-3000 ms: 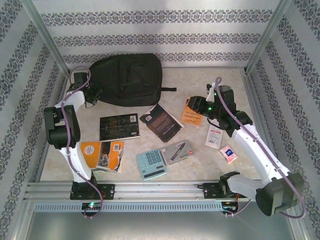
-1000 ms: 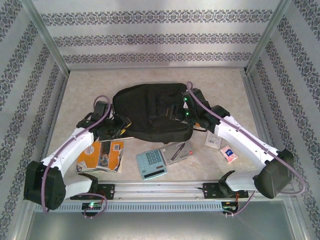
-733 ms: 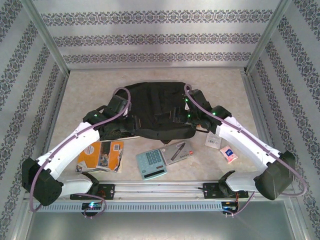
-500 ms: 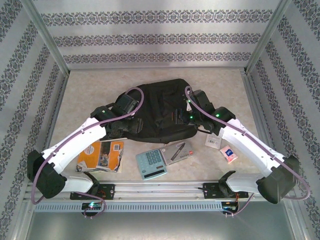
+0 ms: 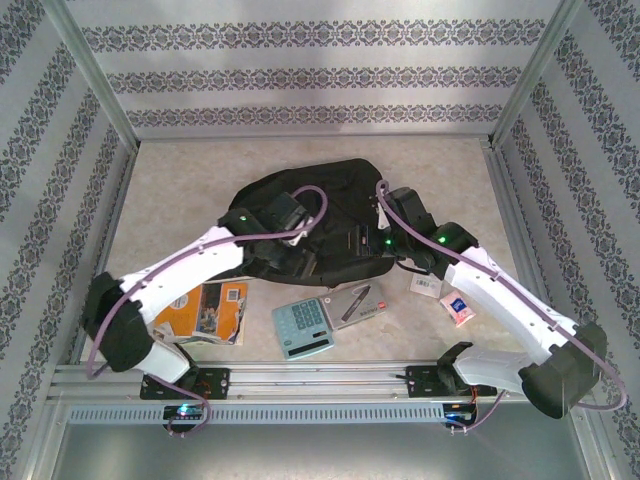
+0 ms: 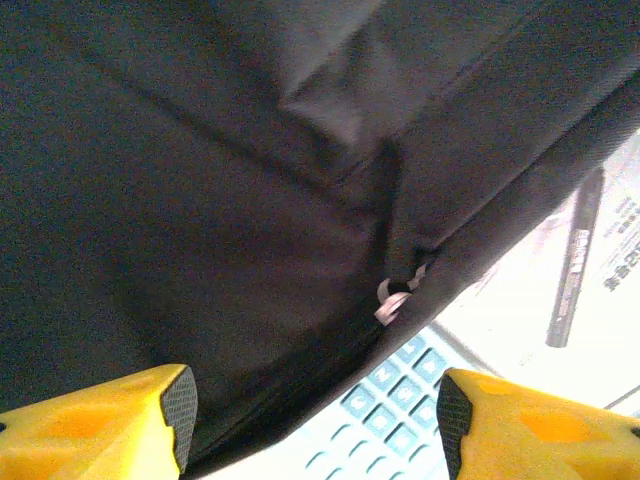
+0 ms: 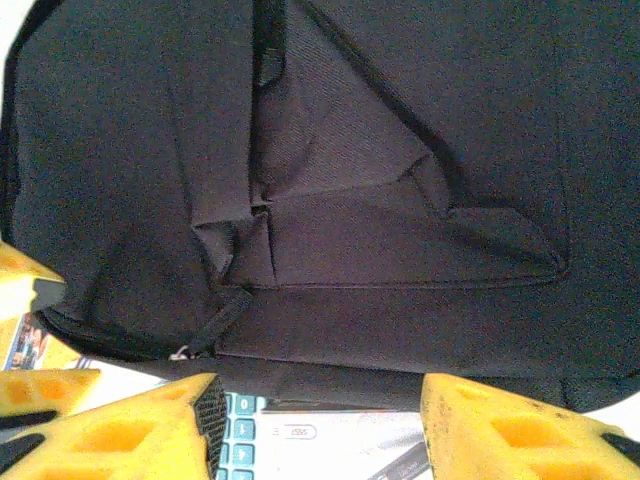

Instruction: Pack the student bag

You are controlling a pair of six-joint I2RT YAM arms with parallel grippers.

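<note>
Student bag (image 5: 340, 195) lay at the middle of the table (image 5: 180, 180), both claws spread and empty.
Left gripper (image 6: 315, 400) and right gripper (image 7: 320, 400) hung over its near edge, by the calculator (image 5: 302, 327); key markings were too small to read.

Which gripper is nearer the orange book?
Left. The left gripper is over the bag's near edge, just right of the orange book; the right gripper is over the bag's right side, farther off.
</note>
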